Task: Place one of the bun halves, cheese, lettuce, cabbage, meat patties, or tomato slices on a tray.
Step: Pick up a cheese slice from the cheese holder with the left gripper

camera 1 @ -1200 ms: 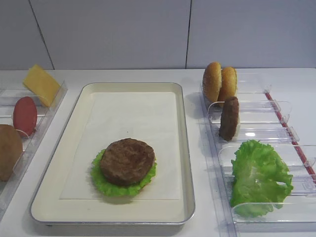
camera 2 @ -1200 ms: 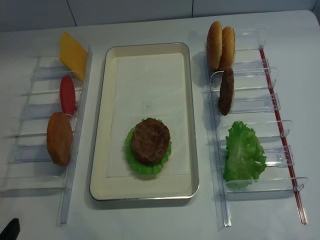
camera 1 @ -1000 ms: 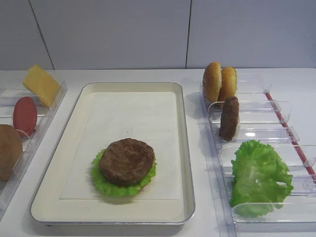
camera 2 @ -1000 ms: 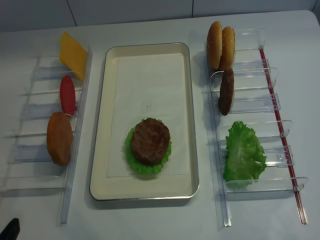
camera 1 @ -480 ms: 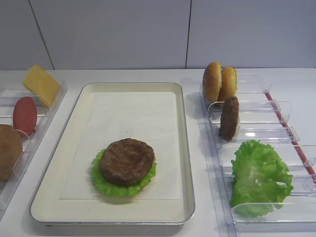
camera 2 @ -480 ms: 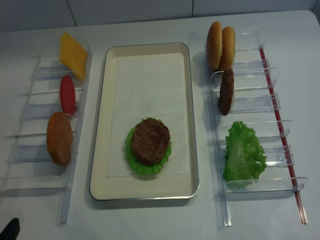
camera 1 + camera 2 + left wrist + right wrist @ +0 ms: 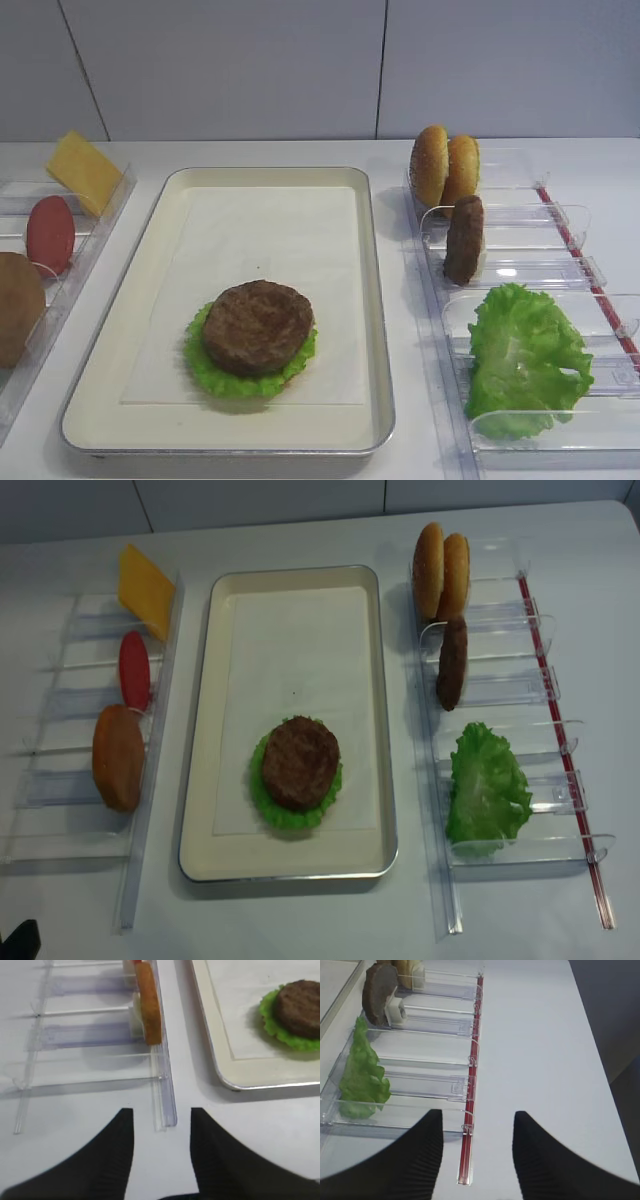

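We've got a patty [image 7: 257,326] on lettuce [image 7: 215,372] on the tray [image 7: 372,300], cheese [image 7: 85,172] and tomato [image 7: 50,234] racked left, buns [image 7: 445,167] right, both hands [image 7: 161,1155] [image 7: 477,1152] released, holding nothing.

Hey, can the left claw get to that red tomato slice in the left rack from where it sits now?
Probably yes. The left claw is open and empty near the rack's front end, but the bun half stands before the tomato slice, so approach from above.

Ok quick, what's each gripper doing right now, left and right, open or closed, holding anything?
Left gripper: open, empty, above the table near the tray.
Right gripper: open, empty, beside the clear holder with the lettuce.
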Motion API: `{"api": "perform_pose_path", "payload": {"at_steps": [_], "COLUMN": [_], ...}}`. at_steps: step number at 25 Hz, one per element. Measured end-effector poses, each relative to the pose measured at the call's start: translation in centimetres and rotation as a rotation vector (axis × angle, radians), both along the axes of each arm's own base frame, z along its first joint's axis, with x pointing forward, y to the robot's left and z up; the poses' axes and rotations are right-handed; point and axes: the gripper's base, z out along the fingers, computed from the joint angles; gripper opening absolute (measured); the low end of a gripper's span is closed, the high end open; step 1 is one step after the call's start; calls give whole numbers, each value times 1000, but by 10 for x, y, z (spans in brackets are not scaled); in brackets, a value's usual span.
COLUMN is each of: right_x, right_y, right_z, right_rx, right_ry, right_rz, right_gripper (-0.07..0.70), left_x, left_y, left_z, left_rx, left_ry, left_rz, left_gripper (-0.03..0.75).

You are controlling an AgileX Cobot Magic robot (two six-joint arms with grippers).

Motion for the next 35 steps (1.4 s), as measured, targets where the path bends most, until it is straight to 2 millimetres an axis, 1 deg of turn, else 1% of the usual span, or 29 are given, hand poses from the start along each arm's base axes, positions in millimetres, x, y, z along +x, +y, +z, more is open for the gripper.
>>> {"api": "perform_pose_path", "payload": {"at_steps": [3, 6, 7, 9, 12, 14, 17, 20, 24, 28, 32, 35], "right_x": [0, 0, 0, 0, 0, 0, 0, 0, 0, 0, 0, 0], "right_y": [0, 0, 0, 0, 0, 0, 0, 0, 0, 0, 0, 0], "right_z": [0, 0, 0, 0, 0, 0, 0, 0, 0, 0, 0, 0], "right_rx": [0, 0, 0, 0, 2, 2, 2, 2, 2, 3, 3, 3], "right_ry": [0, 0, 0, 0, 0, 0, 0, 0, 0, 0, 0, 0], "right_rz": [0, 0, 0, 0, -1, -1, -1, -1, -1, -2, -2, -2], "right_gripper": [328, 327, 327, 327, 327, 327, 327, 327, 327, 327, 327, 327], "left_x": [17, 45, 58, 83, 130, 160, 208, 256, 315, 364, 400, 417], "left_y": [-1, -3, -4, -6, -8, -10, -12, -9, -1, 2, 2, 1], "left_z": [13, 28, 32, 40, 52, 63, 74, 78, 73, 57, 37, 24], "left_rx": [-2, 0, 1, 8, 32, 46, 55, 60, 66, 85, 99, 103], "left_ry": [109, 228, 274, 351, 433, 441, 446, 457, 466, 486, 509, 516], "left_rz": [4, 7, 10, 15, 23, 27, 30, 46, 64, 47, 27, 21], "left_gripper": [253, 253, 253, 253, 253, 253, 253, 253, 253, 253, 253, 253]}}
